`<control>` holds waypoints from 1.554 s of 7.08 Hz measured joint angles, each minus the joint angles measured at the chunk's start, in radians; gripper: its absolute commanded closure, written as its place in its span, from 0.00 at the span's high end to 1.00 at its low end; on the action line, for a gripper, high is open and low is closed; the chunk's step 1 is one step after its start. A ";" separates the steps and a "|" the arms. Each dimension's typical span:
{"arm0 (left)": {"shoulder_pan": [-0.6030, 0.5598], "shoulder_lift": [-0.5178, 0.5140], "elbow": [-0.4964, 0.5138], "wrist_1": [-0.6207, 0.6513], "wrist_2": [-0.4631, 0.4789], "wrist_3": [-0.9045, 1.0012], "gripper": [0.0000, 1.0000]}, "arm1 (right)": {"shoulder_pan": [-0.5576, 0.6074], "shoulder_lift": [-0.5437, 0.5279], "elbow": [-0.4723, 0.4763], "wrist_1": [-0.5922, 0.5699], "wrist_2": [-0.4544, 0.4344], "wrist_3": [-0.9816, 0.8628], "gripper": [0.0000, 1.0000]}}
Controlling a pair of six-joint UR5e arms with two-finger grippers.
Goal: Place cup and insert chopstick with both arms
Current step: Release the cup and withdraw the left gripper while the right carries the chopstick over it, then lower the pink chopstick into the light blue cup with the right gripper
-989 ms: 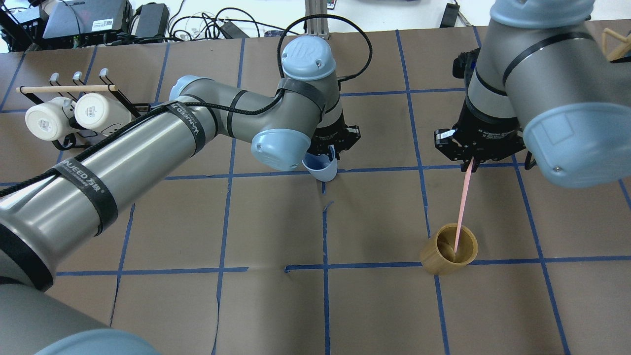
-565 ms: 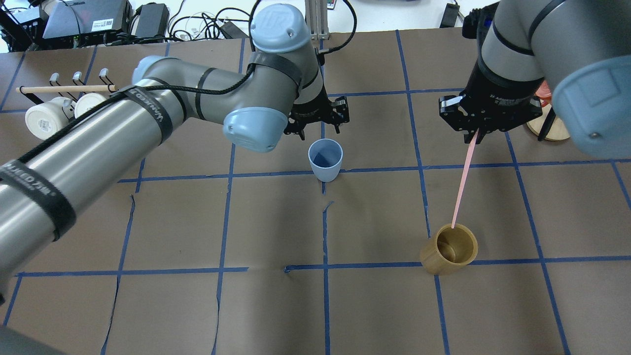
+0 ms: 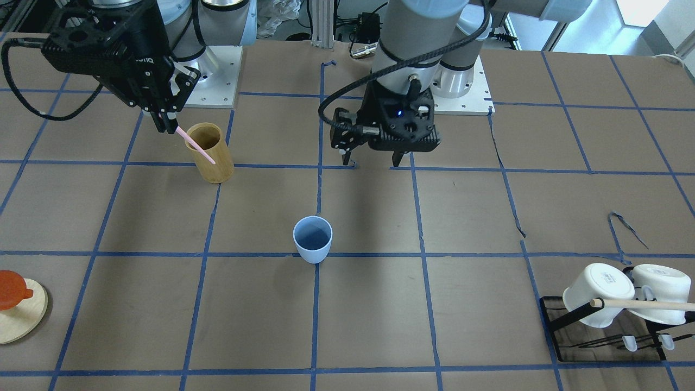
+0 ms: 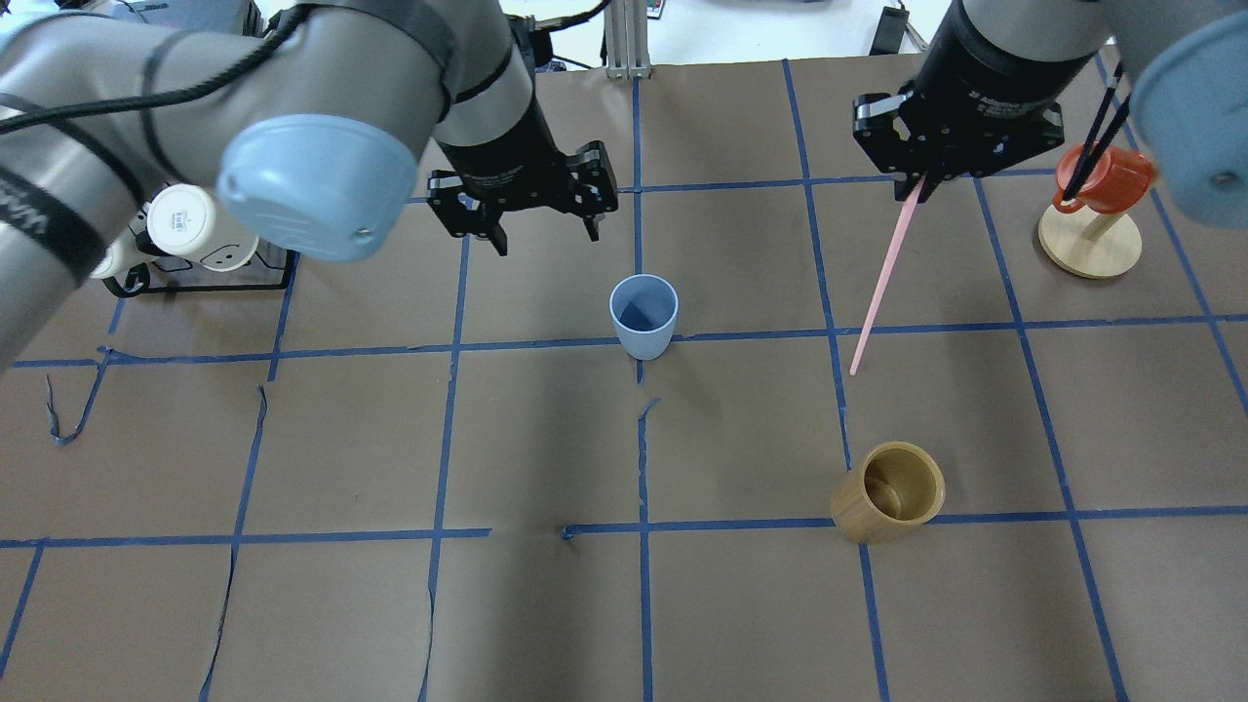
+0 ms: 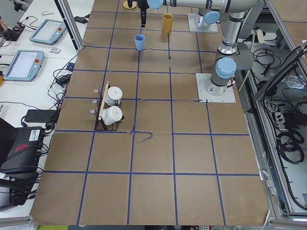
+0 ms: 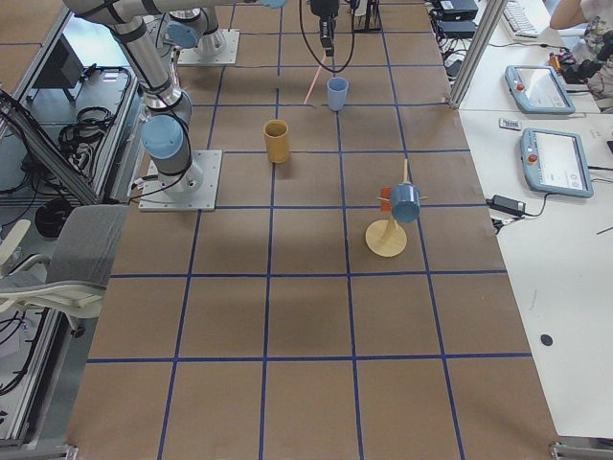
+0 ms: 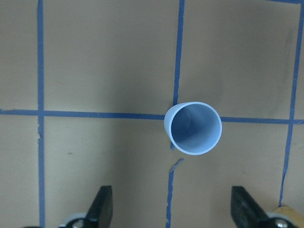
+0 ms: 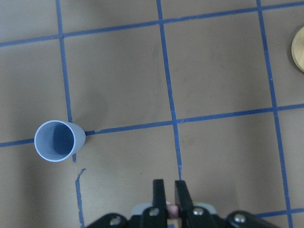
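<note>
The light-blue cup (image 4: pixel 643 317) stands upright and empty on a blue tape line mid-table; it also shows in the front view (image 3: pixel 312 239) and both wrist views (image 7: pixel 193 128) (image 8: pixel 59 141). My left gripper (image 4: pixel 546 239) is open and empty, raised above and beyond the cup, apart from it (image 3: pixel 371 162). My right gripper (image 4: pixel 916 190) is shut on one pale-pink chopstick (image 4: pixel 882 283), which hangs slanted with its tip clear of the tan bamboo cylinder (image 4: pixel 889 505). The chopstick is right of the cup.
A black rack with white mugs (image 4: pixel 195 224) and a wooden dowel stands at the far left. A red mug (image 4: pixel 1092 195) on a wooden stand is at the far right. Brown paper with blue tape grid covers the table (image 4: pixel 546 604).
My left gripper let go of the cup, opened and pulled up and away to the left. My right gripper lifted the pink chopstick out of the bamboo cylinder and moved farther back.
</note>
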 measured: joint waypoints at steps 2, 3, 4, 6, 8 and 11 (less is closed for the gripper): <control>0.081 0.115 -0.097 -0.057 -0.001 0.031 1.00 | 0.047 0.065 -0.001 -0.169 0.029 0.034 0.14; 0.120 0.150 -0.124 -0.063 -0.001 0.090 1.00 | 0.092 0.086 -0.001 -0.232 0.029 0.079 0.13; 0.154 0.169 -0.129 -0.069 0.001 0.140 1.00 | 0.140 0.101 -0.001 -0.283 0.024 0.119 0.13; 0.183 0.154 -0.057 -0.177 0.033 0.166 1.00 | 0.210 0.118 -0.001 -0.335 0.009 0.172 0.14; 0.188 0.133 0.002 -0.296 0.044 0.170 1.00 | 0.254 0.149 0.004 -0.383 -0.011 0.244 0.17; 0.190 0.128 0.003 -0.305 0.045 0.229 1.00 | 0.273 0.171 0.074 -0.493 -0.046 0.273 0.20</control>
